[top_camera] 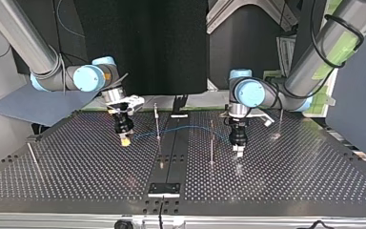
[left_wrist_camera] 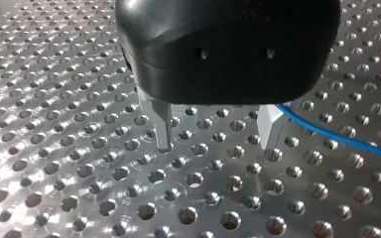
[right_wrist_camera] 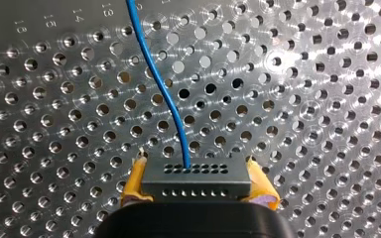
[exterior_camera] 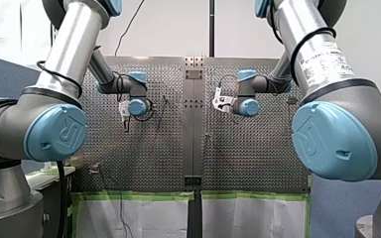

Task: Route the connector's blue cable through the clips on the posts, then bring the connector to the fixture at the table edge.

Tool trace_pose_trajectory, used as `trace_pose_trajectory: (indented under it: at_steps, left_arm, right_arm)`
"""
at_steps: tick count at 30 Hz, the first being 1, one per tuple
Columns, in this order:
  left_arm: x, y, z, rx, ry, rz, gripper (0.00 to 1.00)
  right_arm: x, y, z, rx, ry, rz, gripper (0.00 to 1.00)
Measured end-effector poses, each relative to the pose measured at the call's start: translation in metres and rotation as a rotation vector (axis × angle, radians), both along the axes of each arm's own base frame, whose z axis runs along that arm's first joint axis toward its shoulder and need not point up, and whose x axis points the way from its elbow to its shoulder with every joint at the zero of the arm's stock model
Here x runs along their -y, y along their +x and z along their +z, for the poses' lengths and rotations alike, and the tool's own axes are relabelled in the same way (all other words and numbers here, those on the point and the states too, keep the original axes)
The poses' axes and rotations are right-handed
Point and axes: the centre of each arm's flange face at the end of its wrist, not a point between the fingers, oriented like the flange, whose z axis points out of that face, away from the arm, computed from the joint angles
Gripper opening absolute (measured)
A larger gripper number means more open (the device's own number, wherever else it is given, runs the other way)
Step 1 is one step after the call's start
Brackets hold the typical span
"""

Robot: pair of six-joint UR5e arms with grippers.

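Perforated metal table [top_camera: 76, 171] shows in all four views, split down the middle by a dark strip [top_camera: 171, 148]. In the right wrist view small numbers are stamped along the hole rows. 14 and 17 can be read, the others less surely. In the front view a white label [exterior_camera: 325, 55] sits on my right arm, its print too small to read. The blue joint caps [exterior_camera: 54, 131] carry a raised logo I cannot make out.

My right gripper [right_wrist_camera: 196, 168] is clamped on the connector [right_wrist_camera: 196, 182], a dark grey block with rows of small holes, pinched between yellow pads [right_wrist_camera: 135, 181] at its two ends. The blue cable [right_wrist_camera: 166, 94] leaves the block's face and runs away over the table. In the top view it stretches from the connector at the view's left, past a thin post [top_camera: 157, 121] by the strip and a second post [top_camera: 212, 143], toward my left gripper [left_wrist_camera: 217, 141]. Whether it sits in any clip I cannot tell. That gripper's metal fingers [left_wrist_camera: 162, 124] stand wide apart close over the table with nothing between them. The cable passes just beside one finger.
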Motion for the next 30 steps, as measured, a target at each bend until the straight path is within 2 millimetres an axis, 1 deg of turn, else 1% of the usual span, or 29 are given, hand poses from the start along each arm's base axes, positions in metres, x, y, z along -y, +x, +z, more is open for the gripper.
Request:
trace_pose_trajectory:
  at_steps: [8, 11, 15, 21, 23, 26, 30]
  left_arm:
    - [-0.007, -0.003, 0.002, -0.043, -0.017, -0.023, 1.00]
    - [-0.011, -0.006, 0.005, -0.059, -0.015, -0.020, 1.00]
    - [-0.014, -0.019, 0.007, -0.090, -0.012, -0.038, 1.00]
    - [-0.006, -0.047, 0.012, -0.128, -0.014, -0.086, 1.00]
    - [-0.004, -0.054, 0.012, -0.132, -0.017, -0.101, 1.00]
    - [0.000, -0.063, 0.009, -0.144, -0.017, -0.127, 1.00]
    - [0.006, -0.075, 0.000, -0.167, -0.015, -0.165, 1.00]
  right_arm:
    - [-0.002, 0.001, -0.001, -0.006, 0.004, 0.004, 0.00]
    - [-0.002, 0.001, -0.001, -0.006, 0.005, 0.004, 0.00]
    - [-0.002, 0.001, -0.001, -0.007, 0.005, 0.004, 0.00]
    - [-0.001, 0.001, -0.001, -0.008, 0.005, 0.003, 0.00]
    - [-0.001, 0.001, -0.001, -0.008, 0.005, 0.003, 0.00]
    - [-0.001, 0.001, -0.001, -0.008, 0.005, 0.003, 0.00]
    - [-0.001, 0.001, -0.001, -0.009, 0.006, 0.003, 0.00]
